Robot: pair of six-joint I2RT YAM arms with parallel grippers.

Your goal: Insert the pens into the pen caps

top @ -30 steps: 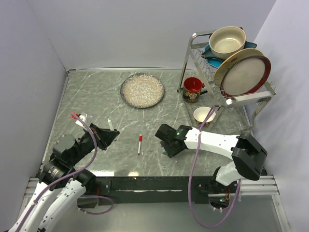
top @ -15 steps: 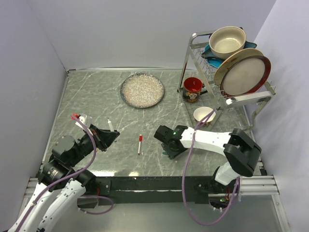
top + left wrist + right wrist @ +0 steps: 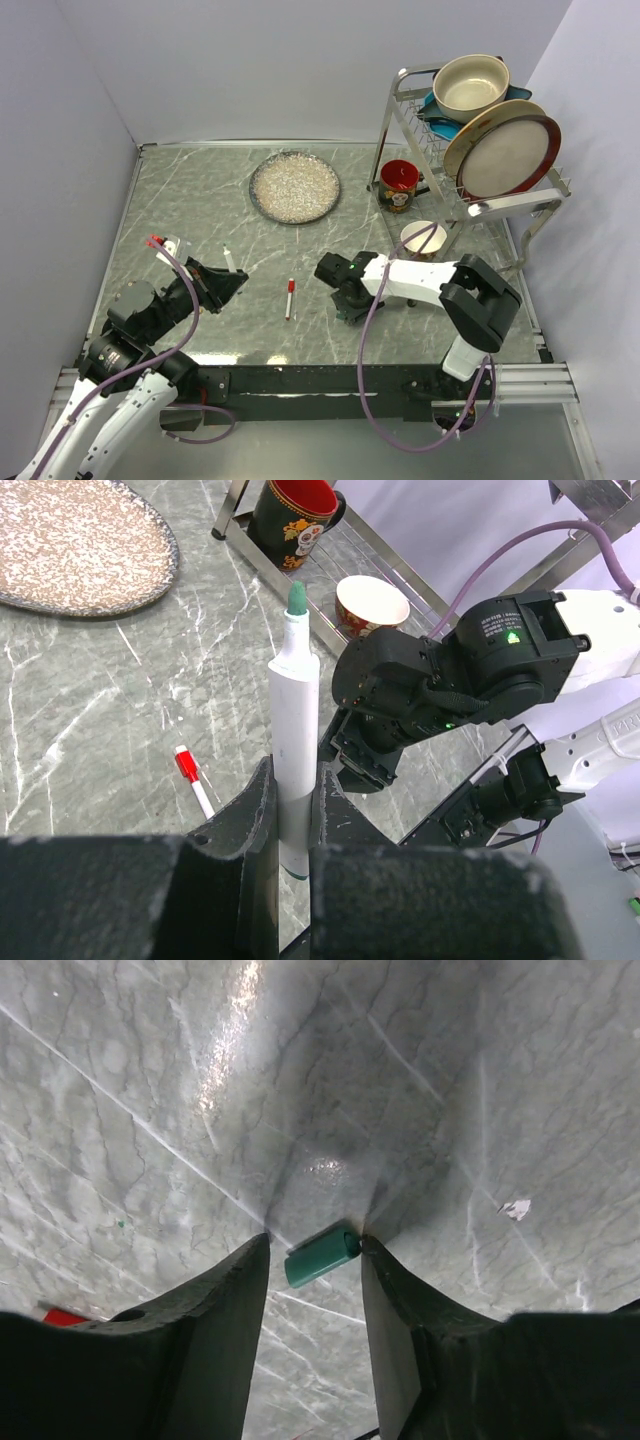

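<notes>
Your left hand (image 3: 295, 772) was clamped on the green-tipped pen (image 3: 292, 695), near and to the left of the speckled plate (image 3: 294, 187), close to the left edge of the surface (image 3: 200, 200). The black fingers pinched the lower part of the smooth white barrel. The pen's long axis ran crosswise to the way the hand pointed, with the green felt tip at the free end, aimed upward.

A broad stretch of veined grey marble separated the plate from both hands. On it, on the near side of the plate, lay the red-capped pen (image 3: 290, 298). Its long axis ran near to far and its red end pointed toward the plate.

Your right hand (image 3: 314, 1241) was down at the surface, near and to the right of the plate, with its fingers narrowly apart around the green cap (image 3: 321, 1257). That short, glossy cylinder lay on its side on the marble. Its long axis ran across the gap, slightly tilted. The darker-rimmed end sat close against one finger and a sliver of marble showed at the other end. I couldn't tell whether either finger actually pressed on it.

Right of the plate, the chrome wire dish rack (image 3: 420, 130) took up the surface's right edge. A red mug (image 3: 399, 185) and a small bowl (image 3: 423, 237) stood at its foot, just beyond your right forearm.
</notes>
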